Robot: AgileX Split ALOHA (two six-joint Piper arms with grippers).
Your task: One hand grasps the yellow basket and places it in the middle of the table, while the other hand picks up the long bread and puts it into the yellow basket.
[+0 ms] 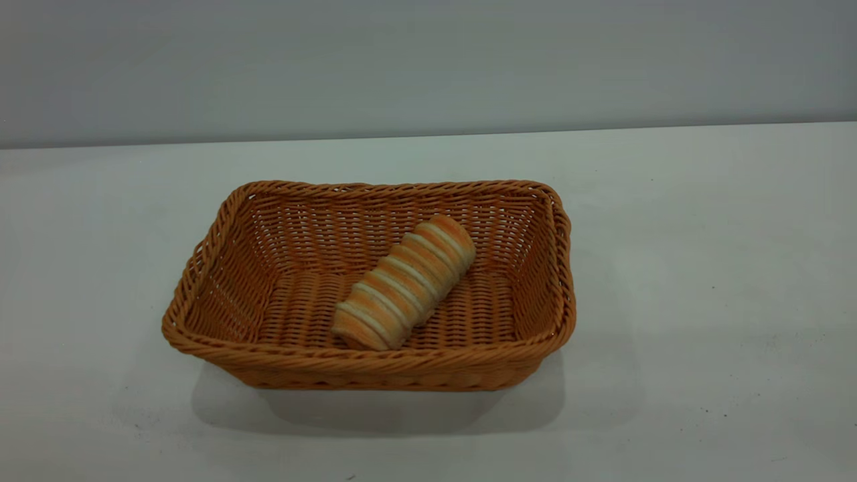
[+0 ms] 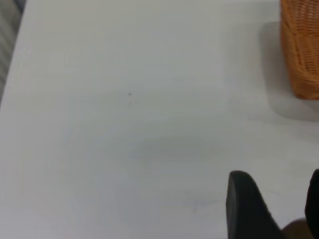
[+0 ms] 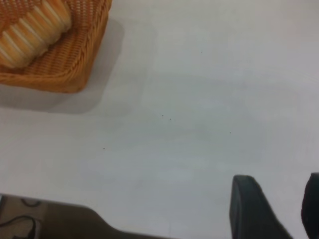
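Look: the long bread (image 1: 404,282) lies slanted inside the yellow basket (image 1: 201,268) in the middle of the table (image 1: 703,268). Your left gripper (image 2: 276,206) and right gripper (image 3: 276,206) are both spread apart, holding nothing, well away from the basket.

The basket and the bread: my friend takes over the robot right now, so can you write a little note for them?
Left gripper: open, holding nothing, over bare table, apart from the yellow basket.
Right gripper: open, holding nothing, also apart from the basket.
Basket: near the middle of the table.
Long bread: inside the basket, lying slantwise, one end against the back wall.
Done: basket placed, bread in.
Left: nothing that shows; neither arm appears in the exterior view.
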